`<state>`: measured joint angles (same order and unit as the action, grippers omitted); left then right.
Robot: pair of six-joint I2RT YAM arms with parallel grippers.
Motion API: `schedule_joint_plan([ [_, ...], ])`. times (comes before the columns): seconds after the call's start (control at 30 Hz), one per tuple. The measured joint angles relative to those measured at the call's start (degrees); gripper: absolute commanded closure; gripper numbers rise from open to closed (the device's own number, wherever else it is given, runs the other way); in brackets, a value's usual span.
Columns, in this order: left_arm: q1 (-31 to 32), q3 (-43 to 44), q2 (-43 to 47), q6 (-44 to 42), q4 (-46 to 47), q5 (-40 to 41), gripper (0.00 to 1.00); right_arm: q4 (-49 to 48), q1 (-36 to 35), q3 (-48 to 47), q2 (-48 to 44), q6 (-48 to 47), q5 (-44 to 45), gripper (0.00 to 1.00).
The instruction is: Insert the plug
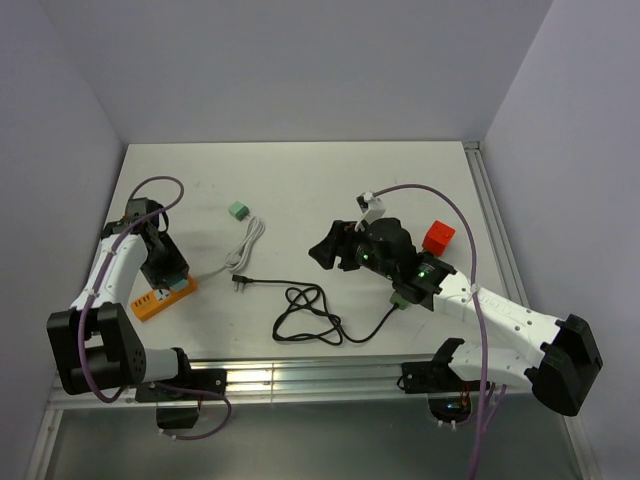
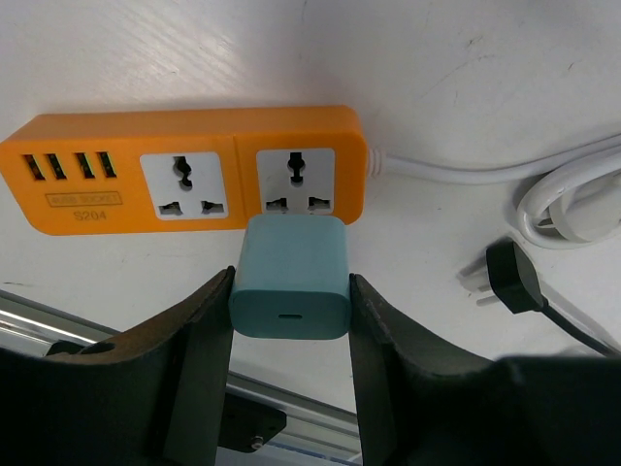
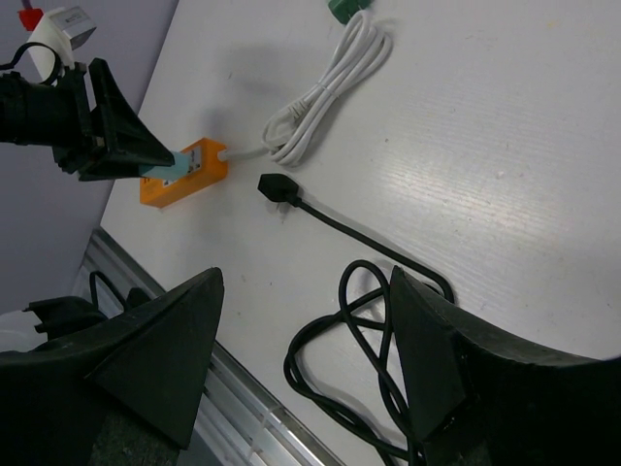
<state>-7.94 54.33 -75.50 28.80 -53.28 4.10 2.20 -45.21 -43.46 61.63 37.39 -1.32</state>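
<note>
Right, the teal plug [image 2: 291, 257] is being clamped between the fingers of the left gripper [image 2: 290, 291], and is being held just in front of the right-hand socket of the orange power strip [image 2: 189, 170]. The right gripper [image 3: 303, 280] is being held wide open, empty, above the black cable [image 3: 361, 238]. Farther off, a white cord [image 3: 330, 83] is being left coiled.

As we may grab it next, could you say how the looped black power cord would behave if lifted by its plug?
Probably floppy: the thin black power cord lies in loose, overlapping loops, so it would likely trail and uncoil. Its small black plug looks rigid and probably light, though the dragging loops might tug it sideways.
</note>
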Motion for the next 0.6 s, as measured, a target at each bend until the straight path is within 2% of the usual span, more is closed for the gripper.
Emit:
schedule_joint_plan([
  [0.37, -0.9, 0.11, -1.7, -0.7, 0.28, -2.21, 1.0, 0.0, 0.0, 0.02, 0.0, 0.0, 0.22, 0.24],
  [0.6, -4.09, 0.11, -1.68, -0.7, 0.44, -2.75, 1.0, 0.0, 0.0, 0.02, 0.0, 0.0, 0.26, 0.24],
])
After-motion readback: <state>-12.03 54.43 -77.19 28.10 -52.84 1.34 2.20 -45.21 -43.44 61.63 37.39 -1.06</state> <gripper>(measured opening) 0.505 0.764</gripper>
